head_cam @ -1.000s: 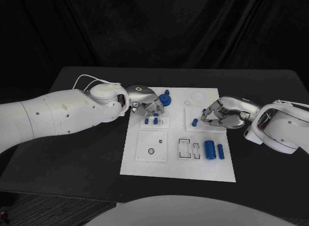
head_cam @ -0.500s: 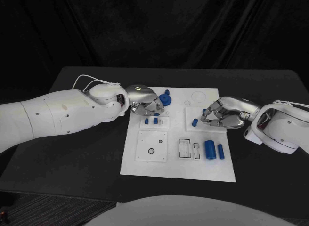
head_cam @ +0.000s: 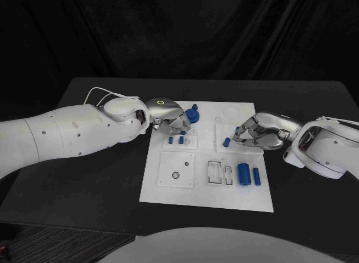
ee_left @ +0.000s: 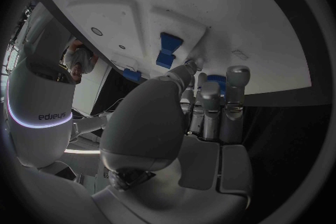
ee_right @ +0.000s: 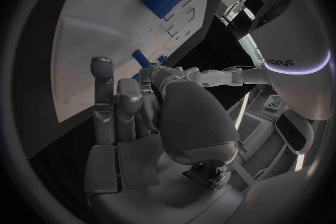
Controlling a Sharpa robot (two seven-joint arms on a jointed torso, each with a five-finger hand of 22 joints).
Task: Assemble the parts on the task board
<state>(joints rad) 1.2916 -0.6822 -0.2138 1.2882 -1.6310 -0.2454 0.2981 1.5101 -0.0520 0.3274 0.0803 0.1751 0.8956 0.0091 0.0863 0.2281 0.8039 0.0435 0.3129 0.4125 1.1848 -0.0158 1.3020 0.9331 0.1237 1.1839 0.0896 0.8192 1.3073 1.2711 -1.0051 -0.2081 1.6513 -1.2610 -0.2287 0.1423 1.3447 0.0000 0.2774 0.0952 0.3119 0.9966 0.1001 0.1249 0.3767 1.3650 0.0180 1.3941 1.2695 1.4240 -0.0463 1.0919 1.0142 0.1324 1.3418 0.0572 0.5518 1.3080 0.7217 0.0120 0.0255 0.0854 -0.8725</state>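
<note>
I judge the job at an early-to-middle stage. On the task board (head_cam: 207,194) two short blue pegs (head_cam: 175,141) stand upright in their small plate just below my left hand (head_cam: 168,121), so those look seated. A round blue part (head_cam: 193,115) sits just beyond that hand's fingertips, apparently unplaced. Well toward me from my right hand (head_cam: 257,136), a fat blue cylinder (head_cam: 243,173) and a thinner blue rod (head_cam: 257,176) lie loose beside the slotted plate (head_cam: 220,173), both with their long axes running toward and away from me, ends pointing at my body and at the far edge. Those still need fitting, I think.

My left hand hovers over the board's far-left corner with its fingers curled down; it seems to hold a small blue piece. My right hand's fingers are bunched above a plate with a small blue peg (head_cam: 226,143) on it; whether it actually grips anything I cannot tell.
</note>
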